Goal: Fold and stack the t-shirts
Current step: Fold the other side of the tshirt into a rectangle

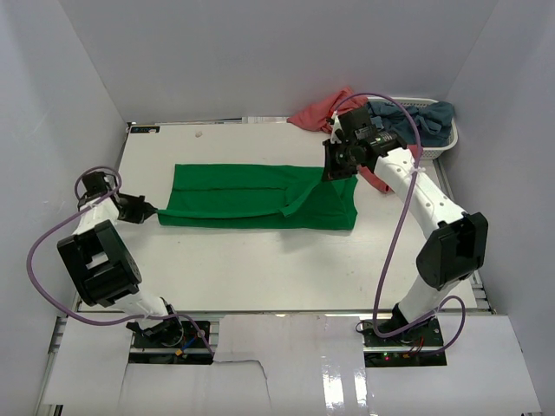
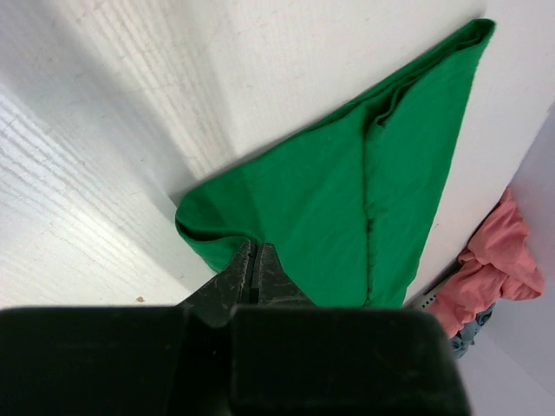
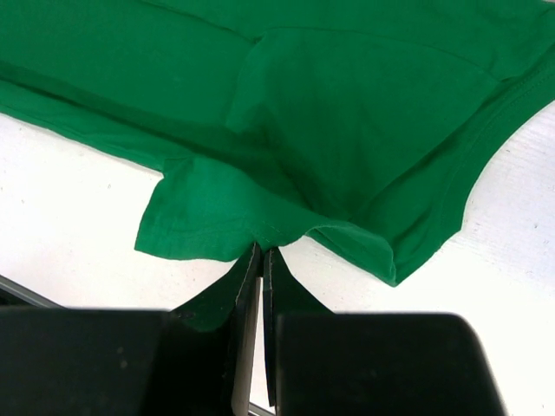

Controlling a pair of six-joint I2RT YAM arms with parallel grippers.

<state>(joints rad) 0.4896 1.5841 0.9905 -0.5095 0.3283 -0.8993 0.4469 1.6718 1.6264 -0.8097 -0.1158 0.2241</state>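
Nearest you, both arm bases sit at the table (image 1: 260, 277) edge, w/ bare white top just beyond. At mid-depth on the left, your left pincer (image 1: 149, 211) is clamped on the left end of the green t-shirt (image 1: 251, 195). The wrist cam shows its fingertips (image 2: 238, 270) pressed together w/ a rounded bit of hem pinched btwn them. The green t-shirt lies across the table ctr, running left to right. It's folded along its length, w/ a loose flap doubled over toward the right end. Farther back on the right, your right pincer (image 1: 340, 169) is clamped on that shirt's far-right edge. Its wrist cam shows the fingertips (image 3: 245, 276) together on a small raised fold of cloth, w/ a hemmed flap beside it. In the far-right corner the salmon-pink t-shirt (image 1: 314, 113) lies crumpled against the white basket (image 1: 440, 147). A pink tail runs nearer, close to the green shirt's right end; can't tell if they touch. The grey-blue t-shirt (image 1: 421, 117) is bunched inside the basket.
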